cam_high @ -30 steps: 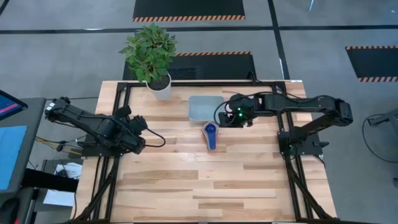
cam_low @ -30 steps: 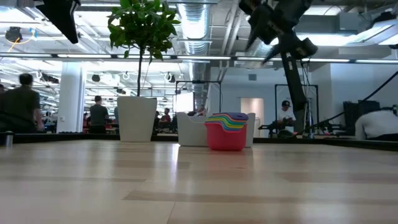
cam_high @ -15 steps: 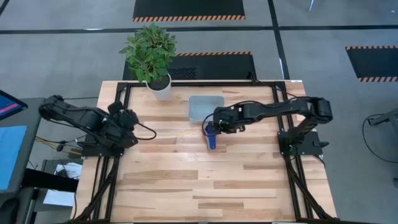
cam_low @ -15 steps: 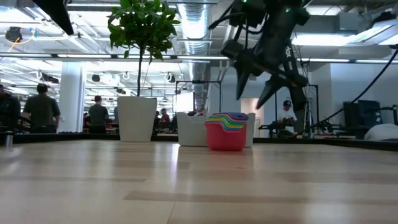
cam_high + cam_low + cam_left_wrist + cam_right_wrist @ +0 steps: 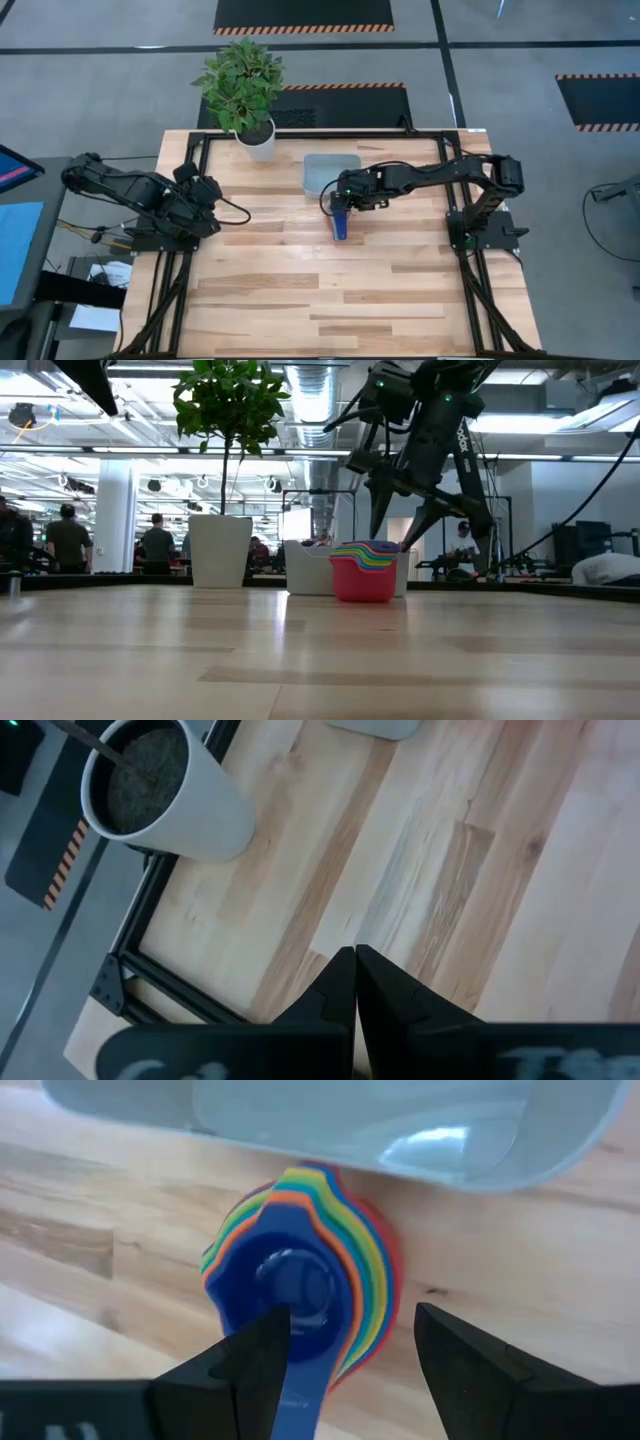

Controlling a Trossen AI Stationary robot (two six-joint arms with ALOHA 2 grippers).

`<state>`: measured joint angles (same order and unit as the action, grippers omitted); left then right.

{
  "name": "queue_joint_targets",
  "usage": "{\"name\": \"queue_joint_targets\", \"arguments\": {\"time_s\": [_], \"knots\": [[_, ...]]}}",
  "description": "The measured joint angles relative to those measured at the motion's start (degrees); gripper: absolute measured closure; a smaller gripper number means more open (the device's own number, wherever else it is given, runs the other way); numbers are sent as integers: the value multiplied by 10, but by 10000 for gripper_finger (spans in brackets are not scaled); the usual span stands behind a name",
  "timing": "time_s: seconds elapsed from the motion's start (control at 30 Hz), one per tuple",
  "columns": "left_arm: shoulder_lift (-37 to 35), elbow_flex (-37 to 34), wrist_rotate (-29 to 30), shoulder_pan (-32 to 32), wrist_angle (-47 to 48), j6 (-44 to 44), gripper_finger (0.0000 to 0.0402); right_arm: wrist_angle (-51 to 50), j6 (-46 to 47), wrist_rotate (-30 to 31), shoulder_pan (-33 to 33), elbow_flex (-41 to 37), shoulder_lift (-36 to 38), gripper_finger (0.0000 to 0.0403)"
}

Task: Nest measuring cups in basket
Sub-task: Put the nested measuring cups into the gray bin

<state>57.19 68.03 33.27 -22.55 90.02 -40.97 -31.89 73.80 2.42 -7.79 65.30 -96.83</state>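
The measuring cups (image 5: 339, 214) sit nested in one stack on the table, just near of the basket (image 5: 331, 172), with the dark blue cup innermost (image 5: 293, 1285) and the red one outermost (image 5: 364, 582). Their handles point toward the near edge. The basket (image 5: 400, 1125) holds nothing that I can see. My right gripper (image 5: 342, 196) hovers open right above the stack, pointing down, with one finger over the dark blue cup and the other just past the stack's edge. In the low view its tips (image 5: 398, 538) hang just over the stack's rim. My left gripper (image 5: 355, 965) is shut and waits over the table's left part (image 5: 212, 192).
A white pot with a green plant (image 5: 256, 140) stands at the far edge, left of the basket, and also shows in the left wrist view (image 5: 150, 790). Bare wooden table (image 5: 330, 290) spreads toward the near edge. People move in the room beyond the table.
My right gripper has moved from the basket's right side toward the table's left and down, ending over the nested cups with its fingers apart. My left arm has drawn back a little toward the left edge. The cups and basket have not moved.
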Motion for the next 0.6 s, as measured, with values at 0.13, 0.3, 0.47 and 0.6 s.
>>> {"name": "queue_joint_targets", "arguments": {"time_s": [0.13, 0.3, 0.47, 0.6], "knots": [[0, 0, 0, 0, 0, 5, 401, -11, -7, 3, -3, 1, -11, 162], [0, 0, 0, 0, 0, 5, 401, 10, -10, 0, -3, 0, -41, 162], [0, 0, 0, 0, 0, 5, 401, 54, -9, -1, -3, 1, -57, 162], [0, 0, 0, 0, 0, 5, 401, 58, -9, 4, -4, 1, -56, 165]]}}
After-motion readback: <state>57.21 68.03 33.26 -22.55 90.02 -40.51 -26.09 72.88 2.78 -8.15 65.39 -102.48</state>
